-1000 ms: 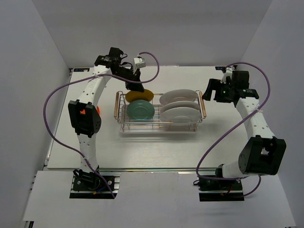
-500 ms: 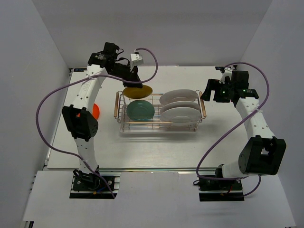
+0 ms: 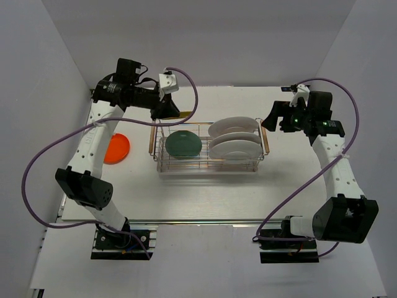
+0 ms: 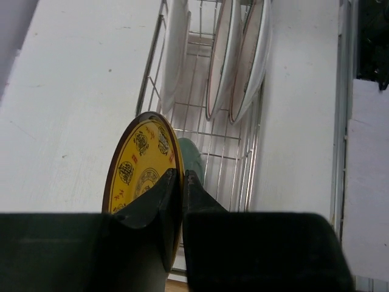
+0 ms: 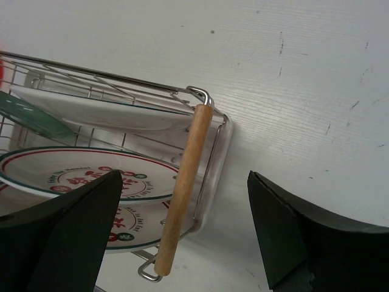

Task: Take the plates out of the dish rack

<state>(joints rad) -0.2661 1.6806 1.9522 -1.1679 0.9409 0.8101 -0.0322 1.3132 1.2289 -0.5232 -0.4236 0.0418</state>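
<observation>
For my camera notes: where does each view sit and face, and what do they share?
Top external: above and behind, looking down; left arm and right arm show whole.
Left wrist: past the left end effector, shut on the yellow plate, toward the dish rack.
Right wrist: past the open right end effector at the rack's wooden handle.
All share the white plates.

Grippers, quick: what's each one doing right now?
Left gripper: closed on the round yellow patterned plate, held on edge.
Right gripper: open, empty, near the wooden handle of the chrome wire dish rack.
</observation>
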